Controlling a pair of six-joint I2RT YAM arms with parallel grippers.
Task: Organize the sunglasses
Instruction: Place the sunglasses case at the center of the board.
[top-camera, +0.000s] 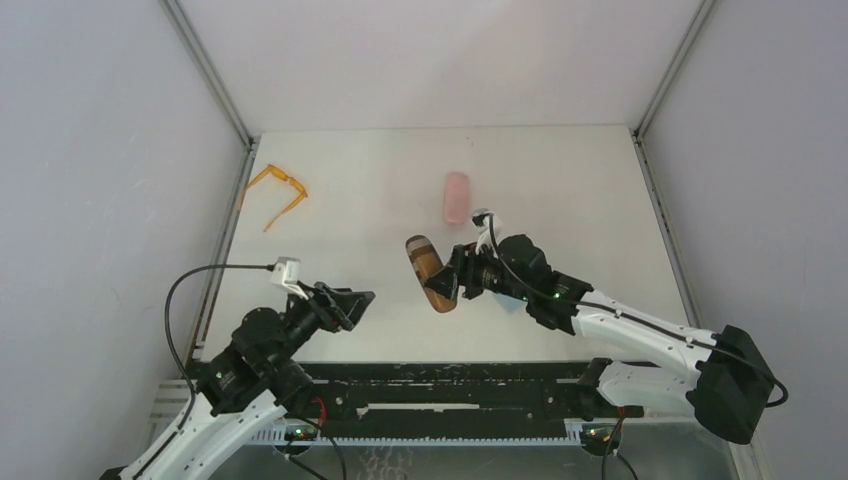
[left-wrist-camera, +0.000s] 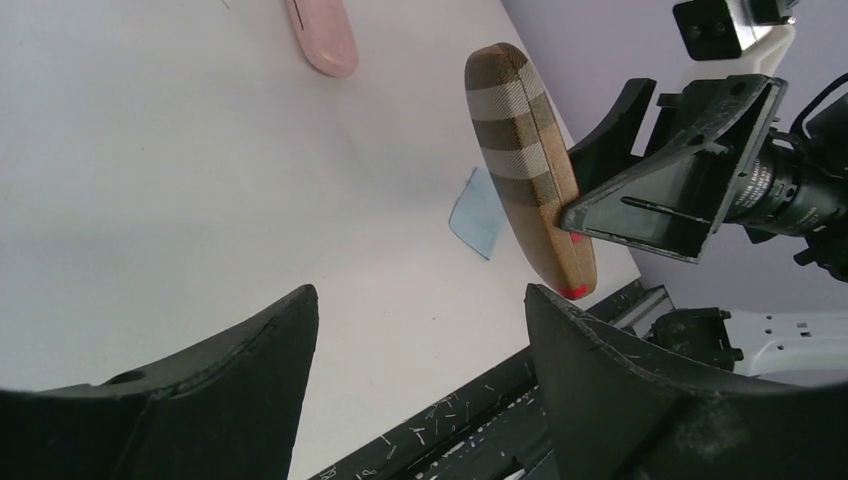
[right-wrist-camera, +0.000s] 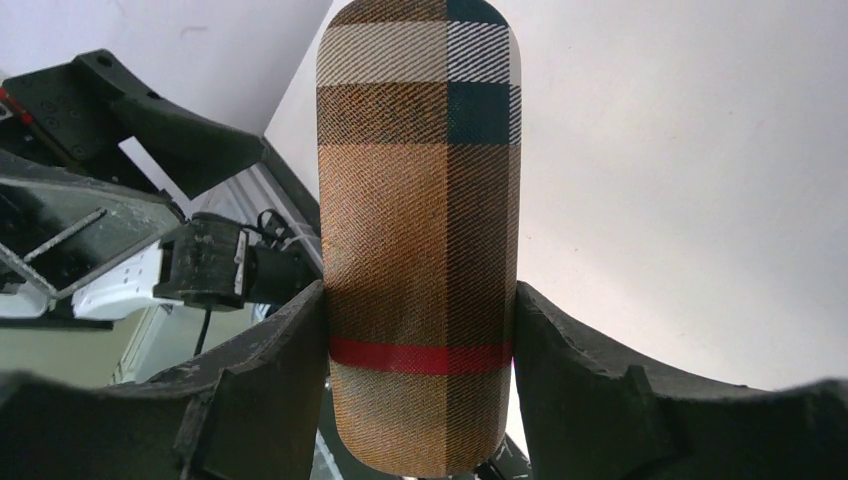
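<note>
Evidently little is done: the orange sunglasses (top-camera: 280, 192) lie open near the bench's (top-camera: 380, 170) far left corner, uncased. The right claw (right-wrist-camera: 420, 335) clamps the closed plaid case (right-wrist-camera: 420, 200); the left claw (left-wrist-camera: 420, 305) gapes wide, empty.

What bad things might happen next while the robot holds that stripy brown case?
1. The right gripper pinches the brown case near one end only, so it might tip or slip out.
2. The left gripper waits open close by, so the two might bump.
3. The orange sunglasses lie by the far left edge of the table, so a clumsy grab might knock them off.
</note>
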